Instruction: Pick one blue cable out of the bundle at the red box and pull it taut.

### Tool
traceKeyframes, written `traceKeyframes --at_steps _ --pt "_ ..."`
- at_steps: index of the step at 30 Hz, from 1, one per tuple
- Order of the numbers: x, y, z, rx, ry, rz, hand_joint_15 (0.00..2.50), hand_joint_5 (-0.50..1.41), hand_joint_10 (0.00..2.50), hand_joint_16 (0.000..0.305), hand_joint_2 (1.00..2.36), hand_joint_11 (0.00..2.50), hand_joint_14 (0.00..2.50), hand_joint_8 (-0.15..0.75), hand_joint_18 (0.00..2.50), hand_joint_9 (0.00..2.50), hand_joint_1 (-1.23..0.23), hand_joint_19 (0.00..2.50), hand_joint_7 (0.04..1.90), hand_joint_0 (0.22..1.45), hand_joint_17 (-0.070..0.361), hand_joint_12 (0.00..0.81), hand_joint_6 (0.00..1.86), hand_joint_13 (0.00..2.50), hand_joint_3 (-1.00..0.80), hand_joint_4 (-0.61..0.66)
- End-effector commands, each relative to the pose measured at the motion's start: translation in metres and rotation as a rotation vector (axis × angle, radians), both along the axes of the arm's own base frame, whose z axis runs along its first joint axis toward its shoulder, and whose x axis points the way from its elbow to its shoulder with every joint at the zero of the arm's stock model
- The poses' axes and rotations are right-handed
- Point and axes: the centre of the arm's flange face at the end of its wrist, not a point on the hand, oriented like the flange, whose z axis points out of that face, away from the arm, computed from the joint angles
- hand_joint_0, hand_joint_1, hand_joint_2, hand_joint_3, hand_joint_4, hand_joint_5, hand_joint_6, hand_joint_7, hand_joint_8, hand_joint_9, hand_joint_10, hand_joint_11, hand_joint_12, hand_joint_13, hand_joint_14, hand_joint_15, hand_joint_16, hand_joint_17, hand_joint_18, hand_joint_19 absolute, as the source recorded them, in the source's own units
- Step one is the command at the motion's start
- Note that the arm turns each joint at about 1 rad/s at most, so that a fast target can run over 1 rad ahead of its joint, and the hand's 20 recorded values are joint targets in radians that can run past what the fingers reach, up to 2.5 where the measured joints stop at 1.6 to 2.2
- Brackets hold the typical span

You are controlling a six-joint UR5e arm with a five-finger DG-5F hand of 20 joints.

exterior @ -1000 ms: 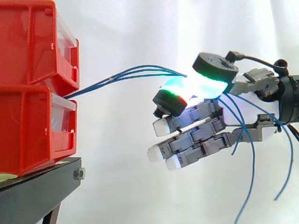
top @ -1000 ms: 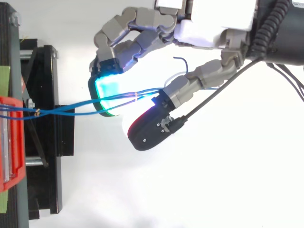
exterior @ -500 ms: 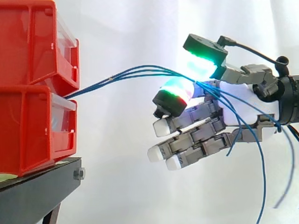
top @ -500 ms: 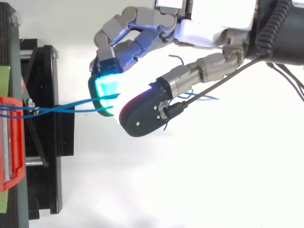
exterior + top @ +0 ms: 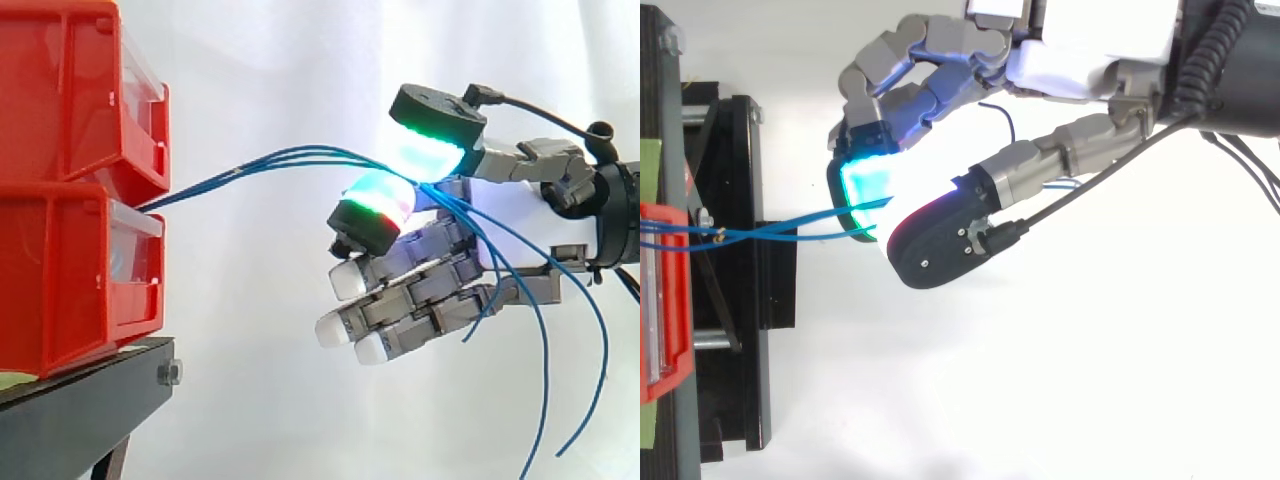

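Several blue cables point(image 5: 200, 183) pinched, hand point(image 5: 440, 290) off bins point(image 5: 70, 250)

Blue cables point(image 5: 790, 228) run from the red box point(image 5: 662, 300) on the left, over the black stand point(image 5: 735, 330), into the hand point(image 5: 1080, 60), pinched between a cyan-glowing fingertip point(image 5: 865, 180) and the dark thumb point(image 5: 940, 245) closed over them.

Quick headcount of what's here

Two red bins, an upper one point(image 5: 70, 85) and a lower one point(image 5: 70, 285), one black stand point(image 5: 80, 400), one hand point(image 5: 525, 212), and three blue cables point(image 5: 300, 155) by my count. They bunch together near the bins, so I'm not 100% sure on that number.
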Motion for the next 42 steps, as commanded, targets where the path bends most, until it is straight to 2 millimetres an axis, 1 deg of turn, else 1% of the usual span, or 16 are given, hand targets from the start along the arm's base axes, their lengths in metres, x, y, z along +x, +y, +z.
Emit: traceKeyframes --at_steps 1,4,8,10,12,16,18,19,20,22,25,30,32,36,39,42 --pt "0.0 -0.0005 -0.0005 0.0 0.001 -0.005 0.18 -0.15 0.01 0.054 1.02 0.33 0.01 0.214 0.43 0.82 -0.86 0.23 1.15 0.64 0.122 0.355 0.87 0.46 -0.19 0.01" --pt "-0.0002 -0.0007 -0.0006 0.0 0.002 -0.007 0.18 -0.14 0.01 0.054 1.02 0.27 0.01 0.187 0.41 0.83 -0.8 0.23 1.18 0.59 0.122 0.349 0.85 0.45 -0.24 0.06" --pt "0.0 -0.0007 -0.0005 0.0 0.001 -0.007 0.18 -0.13 0.01 0.054 1.02 0.28 0.01 0.183 0.39 0.83 -0.76 0.23 1.26 0.59 0.121 0.346 0.83 0.44 -0.2 0.03" --pt "-0.0002 -0.0007 0.0006 0.0 -0.001 -0.007 0.19 -0.14 0.01 0.054 1.02 0.32 0.01 0.205 0.39 0.82 -0.81 0.23 1.25 0.61 0.121 0.351 0.86 0.44 -0.13 0.02" --pt "-0.0002 -0.0007 0.0006 0.0 -0.001 -0.007 0.18 -0.15 0.01 0.054 1.02 0.33 0.01 0.225 0.41 0.79 -0.86 0.21 1.21 0.65 0.122 0.355 0.89 0.45 -0.1 -0.06" --pt "0.0 -0.0007 -0.0005 0.0 0.001 -0.007 0.17 -0.18 0.01 0.054 1.02 0.32 0.01 0.209 0.42 0.74 -0.9 0.19 1.18 0.73 0.122 0.355 0.9 0.44 -0.22 -0.11" --pt "-0.0002 -0.0007 0.0006 0.0 -0.001 -0.007 0.17 -0.18 0.01 0.054 1.01 0.32 0.01 0.206 0.42 0.74 -0.9 0.2 1.17 0.75 0.121 0.352 0.9 0.44 -0.32 -0.07" --pt "-0.0002 -0.0007 0.0006 0.0 -0.001 -0.007 0.17 -0.17 0.01 0.054 1.01 0.32 0.01 0.196 0.43 0.77 -0.9 0.19 1.22 0.72 0.121 0.349 0.88 0.44 -0.43 -0.02" --pt "-0.0007 -0.0007 -0.0002 0.0 0.002 -0.007 0.16 -0.16 0.01 0.054 1.01 0.32 0.01 0.194 0.43 0.78 -0.88 0.2 1.23 0.7 0.121 0.348 0.88 0.44 -0.44 0.01" --pt "-0.0002 -0.0007 0.0006 0.0 -0.001 -0.007 0.18 -0.16 0.01 0.054 1.01 0.31 0.01 0.192 0.42 0.8 -0.83 0.22 1.3 0.66 0.121 0.348 0.88 0.45 -0.43 0.08" --pt "-0.0002 -0.0005 0.0006 0.0 -0.001 -0.005 0.18 -0.15 0.01 0.054 1.01 0.29 0.01 0.204 0.39 0.82 -0.77 0.23 1.32 0.64 0.12 0.345 0.88 0.45 -0.4 0.12" --pt "-0.0005 0.0004 -0.0002 0.0 0.002 -0.005 0.2 -0.14 0.01 0.054 1.01 0.28 0.01 0.218 0.34 0.82 -0.75 0.26 1.32 0.62 0.121 0.348 0.89 0.44 -0.32 0.15" --pt "0.0 0.0004 -0.0006 0.001 0.002 -0.005 0.2 -0.14 0.01 0.054 1.01 0.3 0.01 0.232 0.34 0.82 -0.78 0.25 1.32 0.64 0.121 0.35 0.89 0.44 -0.3 0.13" --pt "0.0 0.0004 0.0006 0.001 -0.001 -0.005 0.18 -0.16 0.01 0.054 1.01 0.32 0.01 0.24 0.4 0.78 -0.86 0.21 1.29 0.71 0.122 0.358 0.91 0.45 -0.31 0.01" --pt "0.0002 0.0006 -0.0005 0.0 0.001 -0.004 0.17 -0.18 0.01 0.054 1.01 0.32 0.01 0.204 0.41 0.74 -0.9 0.19 1.22 0.76 0.121 0.348 0.91 0.44 -0.39 -0.06" --pt "0.0002 0.0006 -0.0005 0.0 0.001 -0.004 0.16 -0.19 0.01 0.053 1.0 0.3 0.01 0.166 0.41 0.69 -0.92 0.17 1.19 0.79 0.119 0.346 0.91 0.41 -0.5 -0.07"
